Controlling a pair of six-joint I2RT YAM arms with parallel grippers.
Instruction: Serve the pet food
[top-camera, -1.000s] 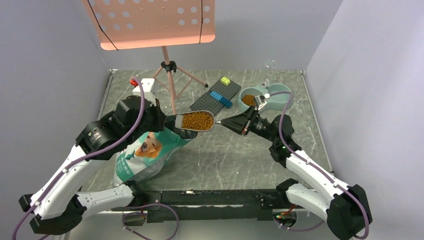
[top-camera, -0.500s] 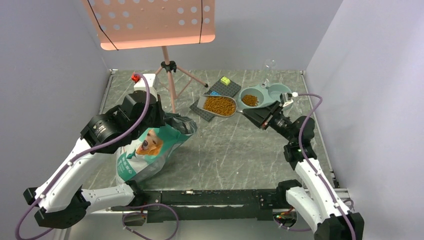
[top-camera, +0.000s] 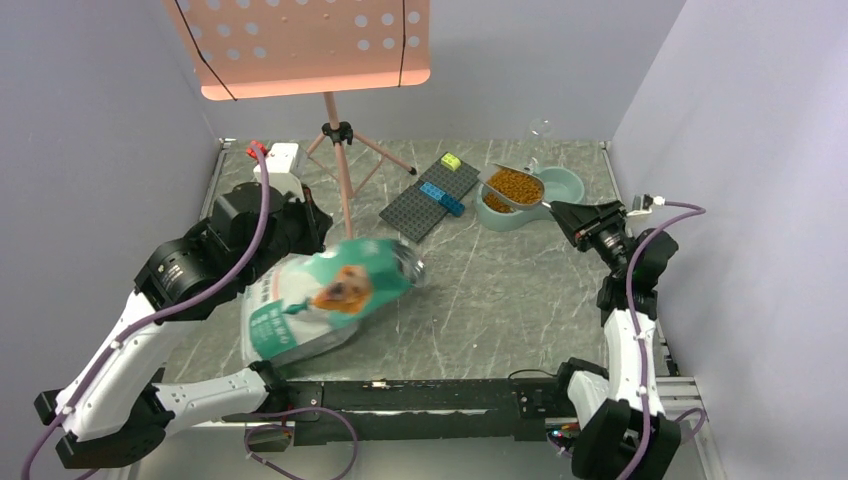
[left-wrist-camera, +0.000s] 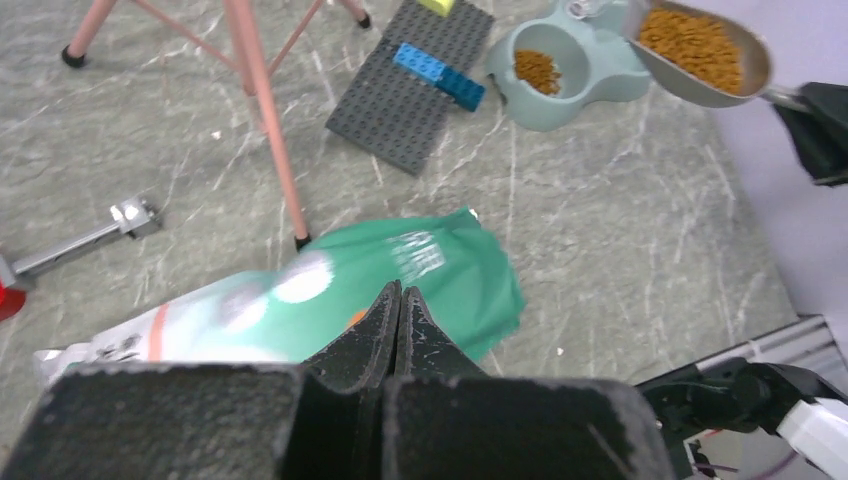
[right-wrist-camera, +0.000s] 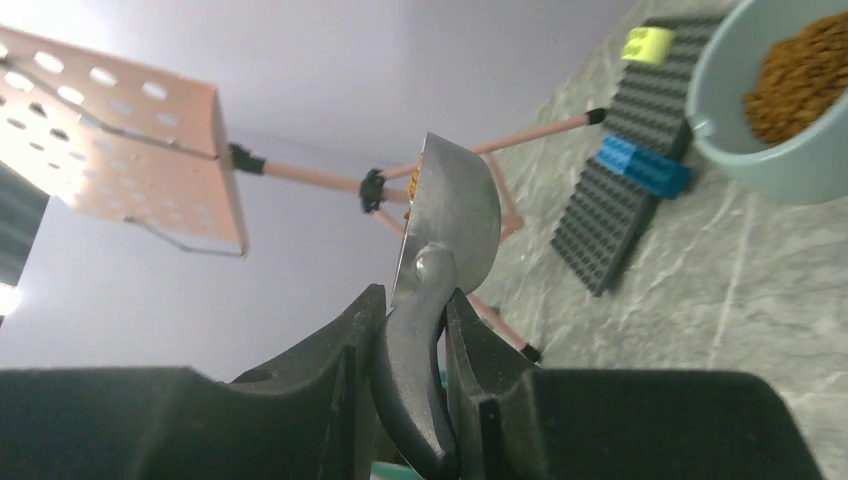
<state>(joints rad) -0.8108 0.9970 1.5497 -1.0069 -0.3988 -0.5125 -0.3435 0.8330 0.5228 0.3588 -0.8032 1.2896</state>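
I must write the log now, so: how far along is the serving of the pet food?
Done: some pet food lies in one compartment of the bowl. In hand: the right gripper clamps the handle of a full scoop, raised near the bowl. Left: tipping this load in. The left gripper is shut and empty.

Small round orange-brown kibble pellets (left-wrist-camera: 700, 45) lie heaped in a silver metal scoop (left-wrist-camera: 700, 97) held in the air at the far right, above a pale blue-grey double bowl (left-wrist-camera: 600, 85). A smaller heap (left-wrist-camera: 538, 72) of them lies in the bowl's left compartment.
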